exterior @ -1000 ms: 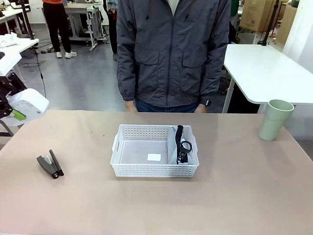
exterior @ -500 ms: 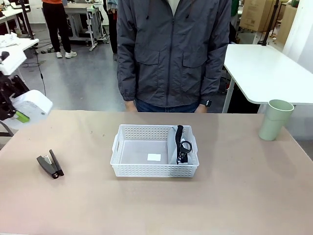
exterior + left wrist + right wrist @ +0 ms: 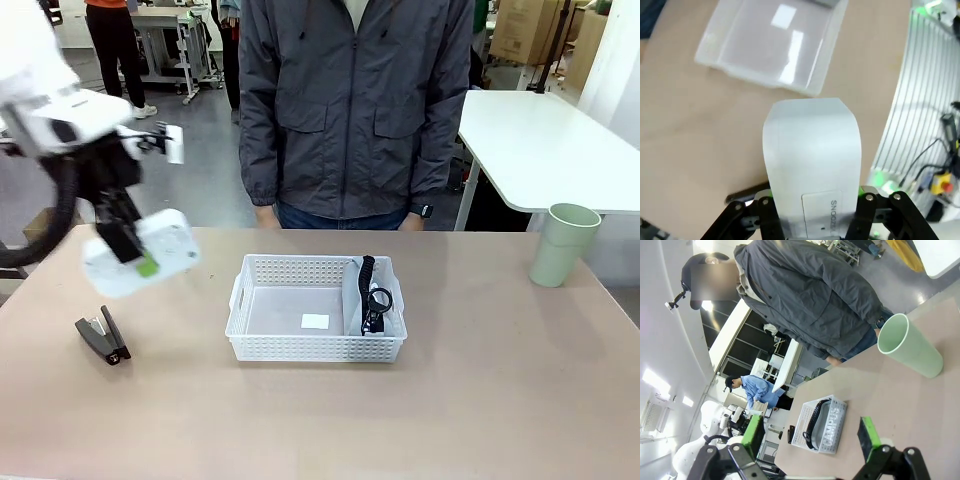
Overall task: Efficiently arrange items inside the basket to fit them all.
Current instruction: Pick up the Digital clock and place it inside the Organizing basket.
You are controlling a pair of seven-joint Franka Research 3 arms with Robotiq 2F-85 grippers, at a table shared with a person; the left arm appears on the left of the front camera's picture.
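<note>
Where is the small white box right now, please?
The white box hangs in the left gripper, front view, left of the basket, raised above the stapler.

The white basket (image 3: 832,432) reads "CAMPUS"; the white box (image 3: 812,150) bears sideways print, "SNOOZ".

Front view: the left arm (image 3: 50,105) is motion-blurred and cropped by the top and left edges. The left end effector (image 3: 135,252) and the small white box (image 3: 165,240) clamped in it are smeared, so pad contact cannot be resolved. Left wrist view: the box covers the gap between the jaws and runs past the bottom edge. A dark sliver (image 3: 742,192) at its 8 o'clock cannot be identified. The basket (image 3: 765,82), at 12 o'clock, is blurred and cropped by the top edge.
</note>
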